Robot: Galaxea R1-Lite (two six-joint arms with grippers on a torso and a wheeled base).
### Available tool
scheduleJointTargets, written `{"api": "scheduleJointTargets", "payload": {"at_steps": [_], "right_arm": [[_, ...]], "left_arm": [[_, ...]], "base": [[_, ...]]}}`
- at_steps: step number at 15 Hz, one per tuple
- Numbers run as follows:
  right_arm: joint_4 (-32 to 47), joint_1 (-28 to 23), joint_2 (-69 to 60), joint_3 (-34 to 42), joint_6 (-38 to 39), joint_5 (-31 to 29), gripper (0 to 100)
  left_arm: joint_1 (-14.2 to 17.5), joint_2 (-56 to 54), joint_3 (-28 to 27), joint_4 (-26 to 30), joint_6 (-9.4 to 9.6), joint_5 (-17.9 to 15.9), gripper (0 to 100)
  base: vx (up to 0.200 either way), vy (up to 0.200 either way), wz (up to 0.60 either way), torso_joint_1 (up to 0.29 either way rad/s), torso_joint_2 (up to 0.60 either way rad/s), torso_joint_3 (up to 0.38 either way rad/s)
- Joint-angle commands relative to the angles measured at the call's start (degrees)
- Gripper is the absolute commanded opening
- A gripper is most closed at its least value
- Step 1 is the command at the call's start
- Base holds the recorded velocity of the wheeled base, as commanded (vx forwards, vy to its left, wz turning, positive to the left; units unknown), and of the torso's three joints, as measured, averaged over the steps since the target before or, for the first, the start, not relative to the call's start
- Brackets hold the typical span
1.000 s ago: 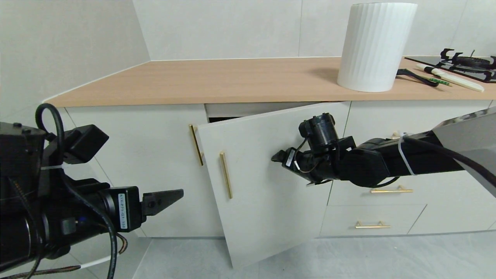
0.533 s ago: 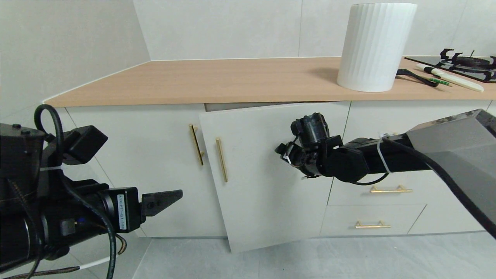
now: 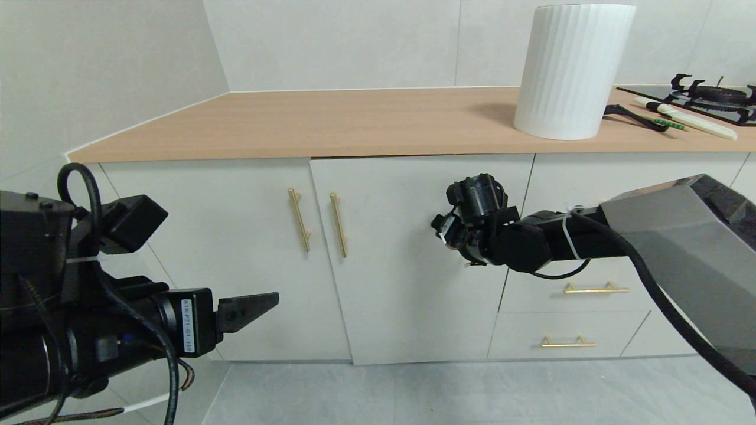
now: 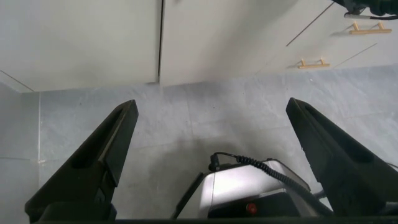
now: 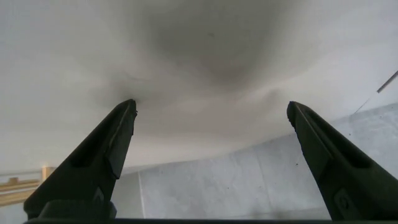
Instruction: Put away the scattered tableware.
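We see the right gripper [image 5: 210, 107], fingers spread, tips at the closed cabinet door [image 3: 413, 260]. The left gripper [image 4: 211, 106], fingers likewise apart, hangs above the floor [image 4: 186, 130]. The utensils [image 3: 688, 120] lie on the countertop [image 3: 331, 124], between the ribbed white container [image 3: 570, 71] and the stove [image 3: 717, 94].

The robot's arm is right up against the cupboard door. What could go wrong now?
The open right pincer sits right at the cupboard door, which looks shut; pushing harder might scuff the panel. The cable loop under that arm hangs near a gold drawer handle and could catch on it. The utensils beside the white container are not yet put away.
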Motion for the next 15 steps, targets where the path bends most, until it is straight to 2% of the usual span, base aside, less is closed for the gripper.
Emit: {"api": "scheduleJointTargets", "payload": {"at_steps": [1,6,9,11,12,14,15], "right_arm": [[0.0,-0.1,0.4,-0.3,0.0,-0.1,100],[0.2,-1.2,2.9,-3.1,-0.1,-2.9,100],[0.4,-0.8,-0.1,-0.1,-0.1,-1.6,100],[0.2,0.6,-6.3,8.5,-0.2,6.1,100],[-0.1,0.8,-10.9,15.0,-0.8,12.2,100],[-3.0,0.8,-17.5,23.8,-7.1,24.1,100],[-5.1,0.8,-18.5,26.1,-9.2,25.9,100]], "left_arm": [[0.0,0.1,0.0,0.0,-0.01,0.0,100],[0.0,0.1,0.0,0.0,-0.01,0.0,100],[0.0,0.1,0.0,0.0,-0.01,0.0,100],[0.0,0.0,0.0,0.0,-0.01,0.0,100],[0.0,-0.1,0.0,0.0,-0.01,0.0,100],[0.0,-0.2,0.0,0.0,-0.01,0.0,100],[0.0,-0.2,0.0,0.0,-0.01,0.0,100]], "base": [[0.0,0.0,0.0,0.0,0.0,0.0],[0.0,0.0,0.0,0.0,0.0,0.0],[0.0,0.0,0.0,0.0,0.0,0.0],[0.0,0.0,0.0,0.0,0.0,0.0],[0.0,0.0,0.0,0.0,0.0,0.0],[0.0,0.0,0.0,0.0,0.0,0.0],[0.0,0.0,0.0,0.0,0.0,0.0]]}}
